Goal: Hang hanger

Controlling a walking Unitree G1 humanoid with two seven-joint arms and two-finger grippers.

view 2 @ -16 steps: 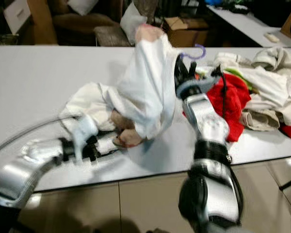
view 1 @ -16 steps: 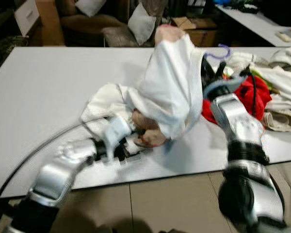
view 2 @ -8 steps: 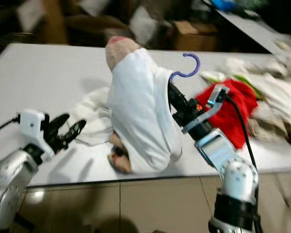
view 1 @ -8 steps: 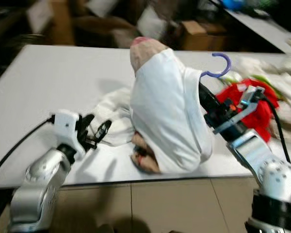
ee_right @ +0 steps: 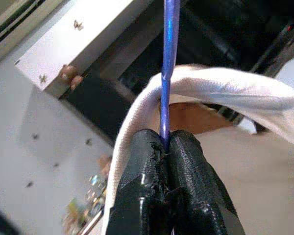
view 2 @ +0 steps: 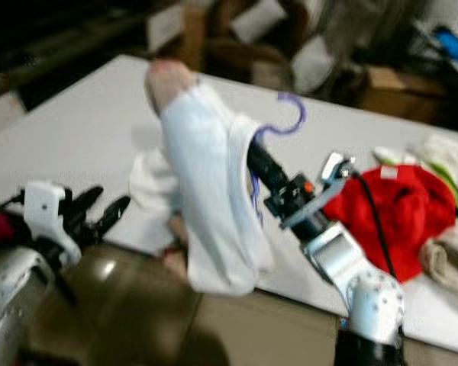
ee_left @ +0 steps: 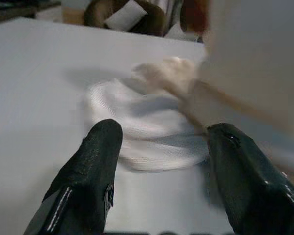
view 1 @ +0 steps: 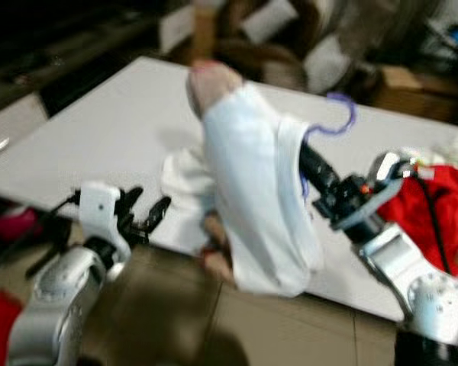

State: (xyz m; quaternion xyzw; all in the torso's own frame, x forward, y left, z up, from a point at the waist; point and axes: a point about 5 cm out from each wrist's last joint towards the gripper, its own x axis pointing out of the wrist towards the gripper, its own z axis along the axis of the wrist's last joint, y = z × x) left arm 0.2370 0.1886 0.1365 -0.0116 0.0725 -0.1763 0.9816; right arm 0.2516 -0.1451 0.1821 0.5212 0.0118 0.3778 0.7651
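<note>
A purple hanger (view 1: 337,122) carries a white garment with pink sleeve ends (view 1: 252,206), lifted above the white table (view 1: 114,122). My right gripper (view 1: 314,164) is shut on the hanger's neck just under the hook; in the right wrist view the purple hanger wire (ee_right: 169,58) runs up from between the pressed fingertips (ee_right: 152,161) with white cloth (ee_right: 220,90) draped round it. My left gripper (view 1: 146,215) is open at the table's near left edge, holding nothing. The left wrist view shows its spread fingers (ee_left: 95,166) facing a white cloth heap (ee_left: 152,127) on the table.
A red garment (view 1: 435,213) and other clothes lie on the table to the right. Cushions and a sofa (view 1: 275,38) stand behind the table. Tiled floor (view 1: 237,320) lies below the near edge. The views are blurred.
The whole view has swung, so the camera has moved. My right gripper still holds the hanger and garment aloft; my left gripper stays open by the table's near edge.
</note>
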